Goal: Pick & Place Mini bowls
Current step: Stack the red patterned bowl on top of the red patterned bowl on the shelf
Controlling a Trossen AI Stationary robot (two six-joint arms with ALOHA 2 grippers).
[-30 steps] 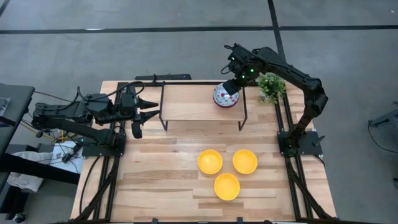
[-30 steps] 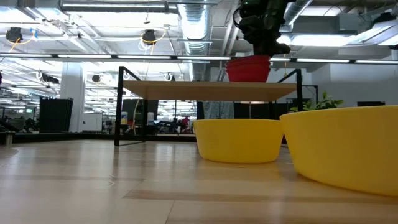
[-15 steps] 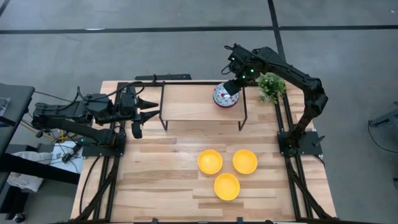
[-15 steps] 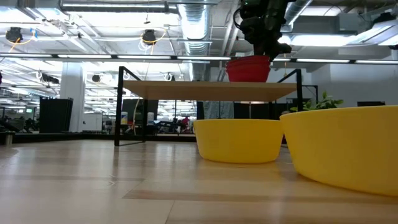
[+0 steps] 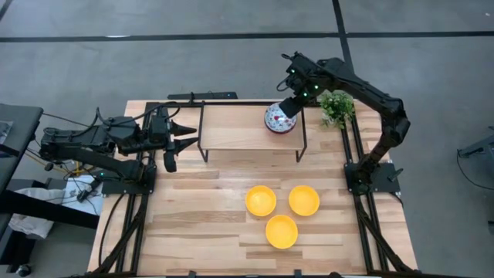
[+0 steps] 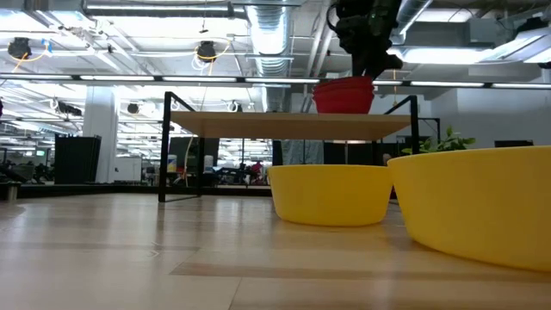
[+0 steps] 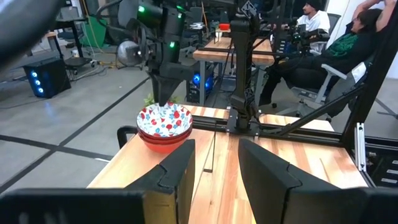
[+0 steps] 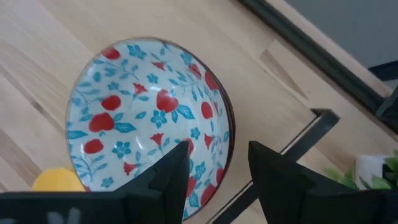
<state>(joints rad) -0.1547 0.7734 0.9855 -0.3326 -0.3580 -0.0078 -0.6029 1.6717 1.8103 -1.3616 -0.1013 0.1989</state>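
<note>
Floral bowls: a stack of small round bowls stands on the raised wooden shelf, near its right end. The top one is white inside with red and blue flower speckles; the outside shows red. From the left wrist view the stack shows at least two nested bowls; the exact count cannot be told.
Floral bowl contents: the top bowl holds nothing.
Yellow bowls: three plain bright yellow bowls sit on the table in front of the shelf, in a close triangle: one to the left, one to the right, one nearer the front edge. They are near one another but not nested.
Yellow bowl contents: all three are empty as seen from above.
Low view: two yellow bowls fill the foreground, one farther off and one close to the camera; the red stack sits on the shelf behind them.
Right gripper: it hangs just above the far right rim of the floral stack. Its fingers are parted and straddle the bowl's rim with nothing held between them.
Left gripper: it waits at the left end of the shelf, pointing toward the right, well apart from all bowls. Its fingers stand partly apart and hold nothing.
Plant: a small green plant stands just right of the shelf.
</note>
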